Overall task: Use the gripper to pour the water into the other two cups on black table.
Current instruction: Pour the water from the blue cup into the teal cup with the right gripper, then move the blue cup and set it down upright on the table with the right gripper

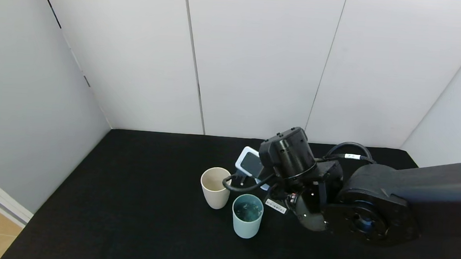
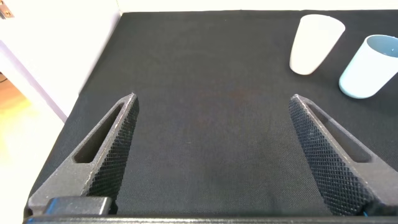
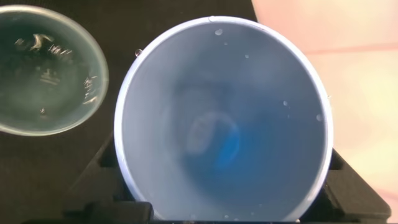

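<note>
While the right gripper (image 1: 260, 178) hangs over the middle of the black tabletop (image 1: 129, 219), its fingers are clamped on a periwinkle-blue cup (image 3: 224, 118), whose inside shows only scattered droplets in the right wrist view. From the head view that cup is almost wholly hidden behind the wrist's black housing and the white-grey camera block (image 1: 249, 164); only a sliver of blue shows. A black cable (image 1: 243, 187) loops from the wrist across to the cream-beige cup (image 1: 215, 187), reaching its near rim. That cup stands upright, and the pale teal cup (image 1: 247, 215) stands upright just beside it, nearer the robot. Water (image 1: 247, 211) glints inside the teal cup; whether the cream cup holds any I cannot tell. White wall panels (image 1: 259, 59) close off the back and sides. The left gripper (image 2: 211, 118) is held well above bare cloth well apart from both cups, fingers spread wide and holding nothing.
</note>
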You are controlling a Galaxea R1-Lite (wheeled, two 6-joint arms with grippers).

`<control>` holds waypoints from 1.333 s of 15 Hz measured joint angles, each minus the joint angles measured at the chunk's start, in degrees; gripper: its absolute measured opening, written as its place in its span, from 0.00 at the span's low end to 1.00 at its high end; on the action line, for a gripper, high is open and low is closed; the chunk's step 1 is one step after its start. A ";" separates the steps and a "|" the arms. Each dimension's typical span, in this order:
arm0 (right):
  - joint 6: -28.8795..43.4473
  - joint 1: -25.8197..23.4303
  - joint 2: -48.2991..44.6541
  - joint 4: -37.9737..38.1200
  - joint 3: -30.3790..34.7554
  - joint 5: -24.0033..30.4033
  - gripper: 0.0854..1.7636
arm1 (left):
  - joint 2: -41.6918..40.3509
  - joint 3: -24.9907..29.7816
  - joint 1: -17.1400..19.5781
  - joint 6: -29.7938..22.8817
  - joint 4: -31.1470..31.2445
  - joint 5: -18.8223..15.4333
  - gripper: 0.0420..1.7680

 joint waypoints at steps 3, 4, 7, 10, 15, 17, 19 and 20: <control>6.18 -4.49 -2.73 -0.83 2.01 5.61 0.73 | 0.00 0.00 0.02 0.00 0.00 0.01 0.97; 7.75 -6.45 -3.78 -2.39 2.89 7.91 0.73 | 0.00 0.00 0.02 0.00 0.00 0.04 0.97; 9.74 -13.81 -6.57 -10.42 6.56 14.06 0.73 | 0.00 0.00 0.02 0.00 -0.02 0.01 0.97; 10.40 -23.98 -8.94 -18.55 12.57 20.59 0.73 | 0.00 0.00 0.02 0.00 -0.05 0.01 0.97; 23.80 -37.24 -9.81 -27.09 18.69 28.39 0.73 | 0.00 0.00 0.02 0.00 -0.05 0.01 0.97; 25.94 -39.67 -9.81 -27.67 20.65 30.55 0.73 | 0.00 0.00 0.02 0.00 -0.05 0.01 0.97; 26.42 -41.47 -9.62 -33.27 23.45 31.65 0.73 | 0.00 0.00 0.02 0.00 -0.05 0.01 0.97; 26.49 -42.09 -9.19 -37.29 24.92 32.00 0.73 | 0.00 0.00 0.02 0.00 -0.05 0.00 0.97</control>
